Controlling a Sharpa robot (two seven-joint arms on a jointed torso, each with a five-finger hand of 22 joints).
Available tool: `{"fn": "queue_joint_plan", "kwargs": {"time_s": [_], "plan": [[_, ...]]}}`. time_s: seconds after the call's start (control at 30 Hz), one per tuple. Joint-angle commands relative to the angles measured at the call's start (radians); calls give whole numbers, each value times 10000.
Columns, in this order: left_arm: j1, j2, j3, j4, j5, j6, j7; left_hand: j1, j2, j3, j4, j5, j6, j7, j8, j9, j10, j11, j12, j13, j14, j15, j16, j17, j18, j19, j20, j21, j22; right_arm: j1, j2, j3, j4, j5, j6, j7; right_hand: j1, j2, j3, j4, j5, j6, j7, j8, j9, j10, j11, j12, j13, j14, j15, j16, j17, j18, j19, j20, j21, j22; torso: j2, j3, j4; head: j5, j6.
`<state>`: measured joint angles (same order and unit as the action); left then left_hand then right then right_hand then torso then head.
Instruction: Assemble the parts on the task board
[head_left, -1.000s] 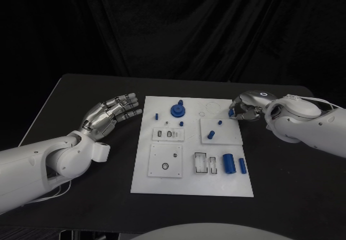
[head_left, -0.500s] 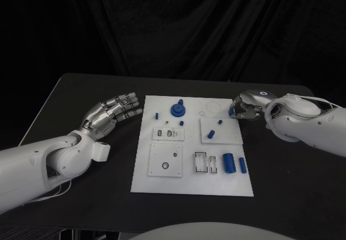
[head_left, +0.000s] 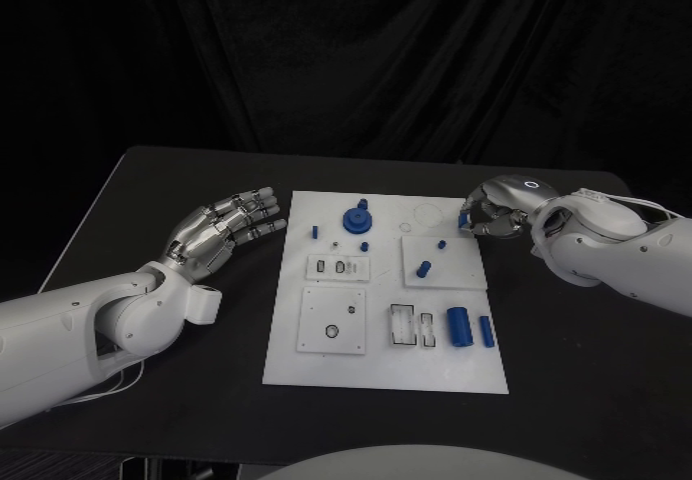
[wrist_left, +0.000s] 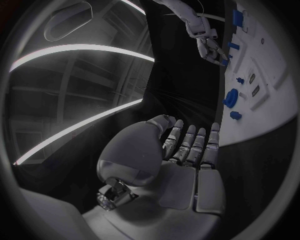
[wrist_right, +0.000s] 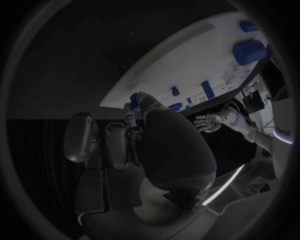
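The black worktop (head_left: 173, 180) carries the white task board (head_left: 378, 365) at its middle, with a robot arm on each side. The left hand (head_left: 224, 225) lies just off the board's left edge, fingers straight and slightly apart, holding nothing. The right hand (head_left: 488, 215) sits at the board's far right corner with its fingers curled in around a small blue part (head_left: 464, 222); the right wrist view shows blue at the fingertips, so it appears to grip that piece at the board's edge.

On the board, the large round blue part (head_left: 355, 217) stands in its seat near the far edge, with a small blue peg (head_left: 315, 232) to its left and another small blue piece (head_left: 362, 246) just beside it. A short blue peg (head_left: 423, 267) stands on the raised square plate to the right. Two blue cylinders (head_left: 459, 325) lie side by side near the board's right edge, beside open slots.

By my reading the job is only partly done: a few pieces seem seated, while the two cylinders and the piece in the right hand are left to place, and the holes in the near-left plates look unfilled.
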<state>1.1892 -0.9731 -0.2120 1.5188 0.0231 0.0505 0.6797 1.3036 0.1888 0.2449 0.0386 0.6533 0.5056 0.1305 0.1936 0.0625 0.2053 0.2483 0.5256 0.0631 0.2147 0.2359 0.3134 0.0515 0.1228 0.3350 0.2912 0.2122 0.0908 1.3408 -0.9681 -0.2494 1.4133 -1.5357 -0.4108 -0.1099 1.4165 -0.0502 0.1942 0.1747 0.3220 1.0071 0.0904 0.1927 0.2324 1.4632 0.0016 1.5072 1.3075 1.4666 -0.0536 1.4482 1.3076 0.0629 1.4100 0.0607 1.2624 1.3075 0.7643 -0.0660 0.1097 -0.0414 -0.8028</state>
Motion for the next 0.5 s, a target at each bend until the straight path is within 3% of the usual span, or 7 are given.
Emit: {"fn": "queue_joint_plan", "kwargs": {"time_s": [0.03,0.27,0.5], "plan": [[-20,-14,8,23,30,127,1358,-124,11,65,7,5,-9,64,-15,7,4,96,36,12,6,74,51,12,-131,67,10,54,9,-22,-63,11,175,-26,-801,142,-62,-19,-41,14,84,131,-87,57,273,48,-64,61,1229,495,-66,55,1523,86,12,-75,61,1383,-1,-5,14,16,-14],[-27,-14,8,13,30,110,1338,-124,11,65,7,5,-9,64,-15,7,4,96,36,12,6,74,51,12,-131,67,10,54,9,63,-152,27,831,-25,-1251,136,-89,-38,-57,26,131,172,-106,122,337,53,-66,62,1232,497,-72,55,1524,84,21,-83,67,1394,-4,-8,8,35,-27],[-30,17,8,-5,30,100,1323,-124,11,65,7,5,-9,64,-15,7,4,96,36,12,6,74,51,12,-131,67,10,54,9,189,109,33,1623,-25,-1118,167,-60,-64,-24,-18,453,236,-140,280,515,126,-71,98,1322,535,-83,119,1586,72,65,-100,106,1436,-8,-20,6,34,-45]]}}
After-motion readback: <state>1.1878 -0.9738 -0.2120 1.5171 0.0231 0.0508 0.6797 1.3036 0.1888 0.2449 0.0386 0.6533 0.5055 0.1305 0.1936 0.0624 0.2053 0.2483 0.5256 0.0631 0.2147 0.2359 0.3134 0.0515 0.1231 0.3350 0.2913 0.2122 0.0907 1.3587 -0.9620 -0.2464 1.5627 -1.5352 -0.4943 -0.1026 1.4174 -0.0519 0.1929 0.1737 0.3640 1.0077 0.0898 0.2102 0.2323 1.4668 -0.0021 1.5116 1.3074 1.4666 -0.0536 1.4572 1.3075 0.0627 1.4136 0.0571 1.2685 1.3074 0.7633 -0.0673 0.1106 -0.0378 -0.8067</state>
